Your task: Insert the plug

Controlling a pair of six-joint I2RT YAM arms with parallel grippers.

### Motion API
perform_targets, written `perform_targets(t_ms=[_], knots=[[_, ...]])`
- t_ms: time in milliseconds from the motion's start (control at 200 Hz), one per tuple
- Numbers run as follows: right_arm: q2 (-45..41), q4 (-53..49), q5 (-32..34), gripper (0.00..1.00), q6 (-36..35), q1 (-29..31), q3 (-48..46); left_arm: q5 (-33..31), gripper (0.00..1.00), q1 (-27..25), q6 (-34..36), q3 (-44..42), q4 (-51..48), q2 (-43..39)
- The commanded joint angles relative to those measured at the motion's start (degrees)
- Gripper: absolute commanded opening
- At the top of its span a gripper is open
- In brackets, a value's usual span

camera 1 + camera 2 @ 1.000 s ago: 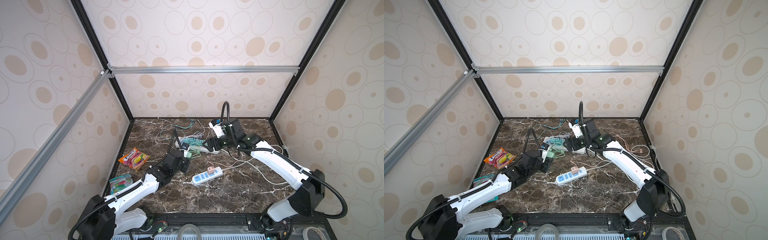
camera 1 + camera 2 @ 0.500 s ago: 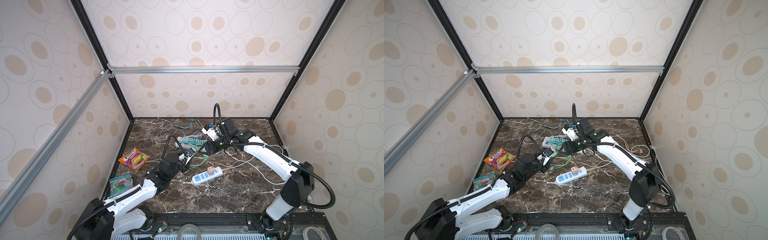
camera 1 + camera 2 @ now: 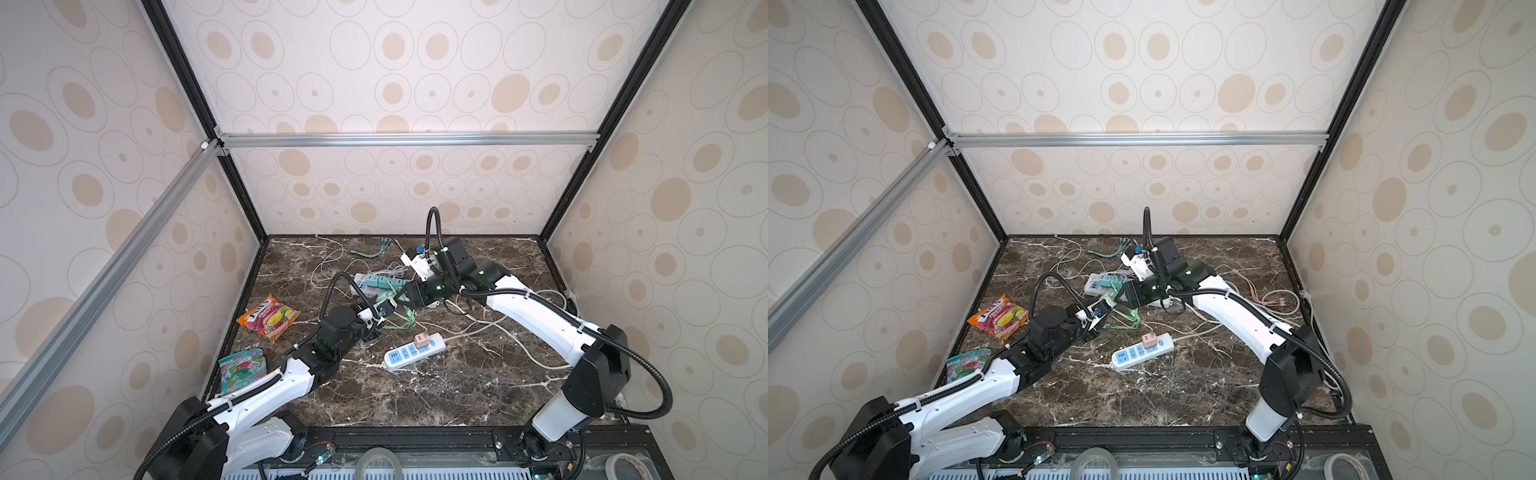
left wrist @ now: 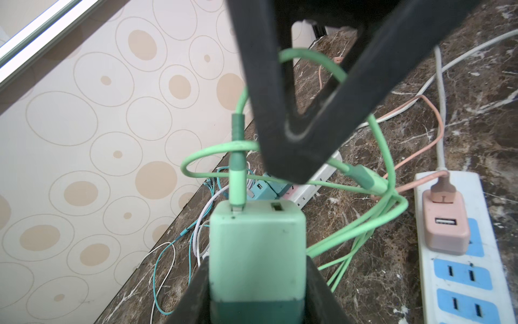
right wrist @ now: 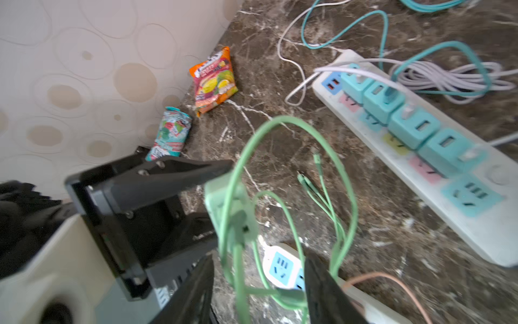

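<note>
Dark marble table (image 3: 457, 386), patterned walls around. Found green plug (image 4: 256, 252) clamped in left gripper (image 5: 222, 193), raised near the table's middle, green cable (image 4: 237, 182) seated in its face. Saw right gripper (image 5: 259, 261) just beside, jaws standing apart around loops of that cable. Noted white power strip (image 3: 399, 356) with pink adapter (image 3: 420, 340) toward the front edge, long strip (image 5: 487, 241) of teal chargers toward the back, two snack packets (image 3: 268, 318) by the left edge.
</note>
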Motion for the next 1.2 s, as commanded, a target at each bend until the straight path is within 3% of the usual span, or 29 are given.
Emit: perform_targets(t_ms=[0,130,430,470,515,580,695,785,905,1005,1190], knots=[[-9.73,5.84,5.64,0.55,0.20,-1.07,-5.87,2.57,0.00,0.95,-2.08,0.50,2.47,-1.87],[-12.08,7.91,-3.63,0.60,-5.52,-0.86,-10.12,5.47,0.00,1.61,-4.07,1.30,0.90,-2.36],[-2.09,9.78,-5.81,0.67,-8.61,0.02,-8.09,8.12,0.00,2.85,-6.96,2.32,-0.92,-2.87],[-1.27,10.31,-4.93,0.65,-8.11,0.20,-7.96,9.18,0.00,3.05,-7.69,2.30,-0.93,-2.96],[-0.66,11.11,-3.83,0.57,-7.04,0.29,-8.00,10.38,0.00,3.38,-8.66,2.30,-1.01,-2.98],[-0.57,11.84,0.82,0.38,-5.62,0.32,-8.36,11.96,0.00,3.90,-10.18,2.22,-1.03,-3.05],[-1.65,11.43,21.79,0.14,-5.01,0.00,-8.75,13.74,0.00,5.47,-13.06,1.72,-1.63,-3.74],[-1.99,10.67,33.47,0.07,-7.34,-0.93,-7.63,15.06,0.00,6.81,-15.92,1.26,-2.73,-4.84],[-1.24,10.81,39.82,0.04,-12.20,-1.42,-5.31,15.98,0.00,7.37,-18.99,1.23,-4.94,-6.67],[0.49,8.89,35.86,0.08,-14.87,-1.93,-1.68,15.57,0.00,7.33,-20.01,2.09,-8.86,-8.01],[0.95,8.06,16.05,0.28,-18.98,-2.25,2.90,5.27,0.00,7.34,-21.78,4.09,-17.44,-10.67]])
